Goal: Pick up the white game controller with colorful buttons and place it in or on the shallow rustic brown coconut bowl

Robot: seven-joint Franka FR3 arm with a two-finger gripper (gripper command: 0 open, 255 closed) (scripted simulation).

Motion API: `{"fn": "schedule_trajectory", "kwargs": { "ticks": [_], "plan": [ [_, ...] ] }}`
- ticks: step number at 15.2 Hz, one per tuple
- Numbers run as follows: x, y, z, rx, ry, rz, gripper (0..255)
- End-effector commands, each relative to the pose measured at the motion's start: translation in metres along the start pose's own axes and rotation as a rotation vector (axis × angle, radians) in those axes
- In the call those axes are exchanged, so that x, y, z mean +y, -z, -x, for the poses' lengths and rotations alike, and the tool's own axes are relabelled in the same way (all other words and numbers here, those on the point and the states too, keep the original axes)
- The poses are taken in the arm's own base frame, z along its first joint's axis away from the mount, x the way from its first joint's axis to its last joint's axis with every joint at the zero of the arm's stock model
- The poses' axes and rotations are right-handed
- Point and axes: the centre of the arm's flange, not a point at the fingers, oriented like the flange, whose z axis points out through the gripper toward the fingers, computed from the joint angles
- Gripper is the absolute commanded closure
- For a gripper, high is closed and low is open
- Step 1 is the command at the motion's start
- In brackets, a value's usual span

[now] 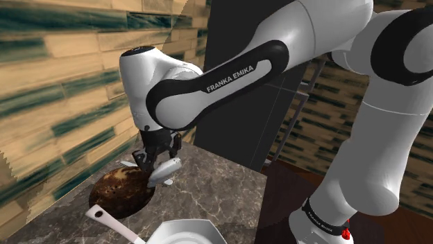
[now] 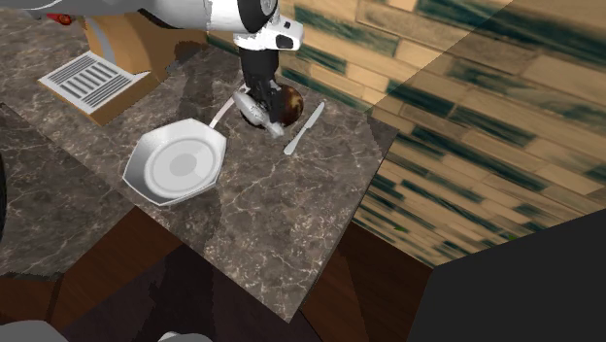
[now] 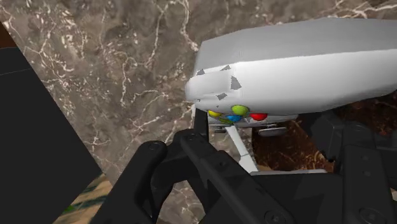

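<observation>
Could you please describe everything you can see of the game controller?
The controller is a smooth, white, rounded shell with a cluster of yellow, green, blue and red buttons on one face. The black fingers clasp it, tilted, clear of the marbled counter, over the edge of the brown bowl. Whether it touches the bowl is unclear.

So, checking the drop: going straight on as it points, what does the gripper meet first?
Probably the brown bowl just beneath the gripper and its held game controller, near its rim; depth is unclear.
</observation>
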Motion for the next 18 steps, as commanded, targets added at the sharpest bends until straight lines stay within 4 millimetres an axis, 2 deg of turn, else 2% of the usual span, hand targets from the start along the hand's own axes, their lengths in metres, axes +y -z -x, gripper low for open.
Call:
{"fn": "schedule_trajectory", "kwargs": {
  "ticks": [1,7,8,18],
  "plan": [
    [-0.024,0.001,-0.014,0.0,-0.002,0.0,255],
    [-0.088,0.013,-0.059,0.0,-0.002,0.0,255],
    [-0.092,0.014,-0.062,0.0,-0.002,0.0,255],
    [-0.097,-0.038,-0.067,0.0,-0.002,0.0,255]
  ]
}}
